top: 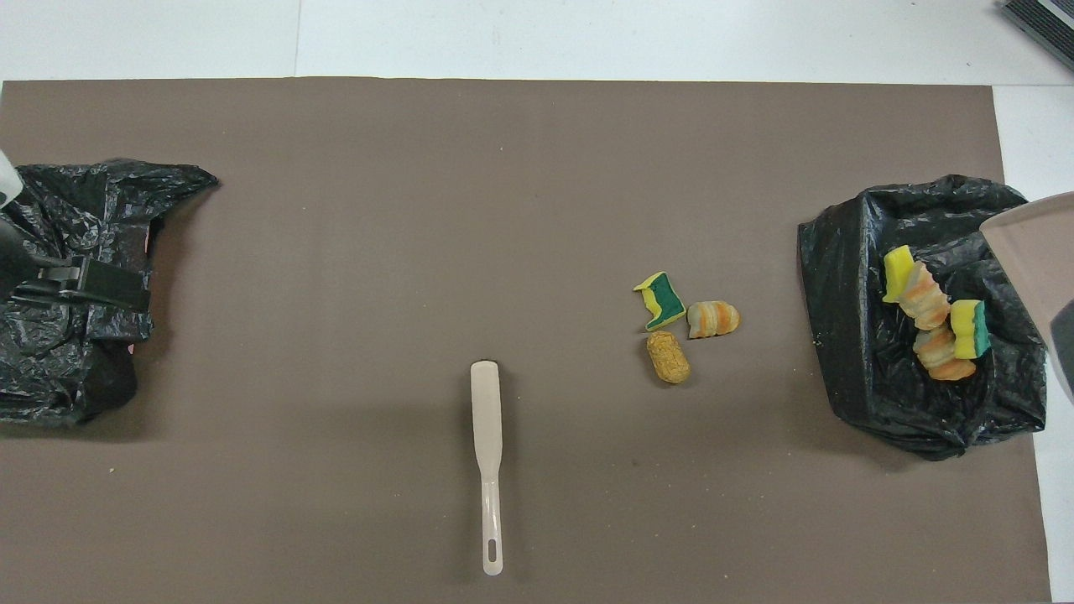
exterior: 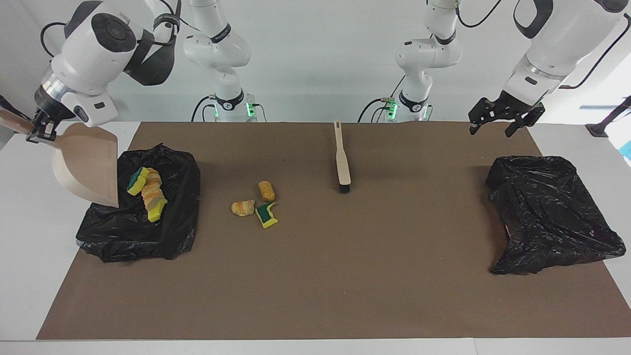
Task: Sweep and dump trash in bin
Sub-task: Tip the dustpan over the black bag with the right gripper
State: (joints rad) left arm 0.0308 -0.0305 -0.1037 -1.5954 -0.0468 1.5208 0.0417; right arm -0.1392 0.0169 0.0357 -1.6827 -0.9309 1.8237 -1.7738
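Foam trash chunks, yellow, orange-striped and green-backed, are shown lying on the black-bagged bin at the right arm's end. Three more chunks are left on the brown mat. The beige plastic dustpan is held tilted over the bin by the clamped right gripper. The left gripper, fingers spread, is seen over the mat's corner.

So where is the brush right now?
The brush lies flat on the brown mat near the middle, nearer the robots than the three loose sponge pieces; no gripper touches it.
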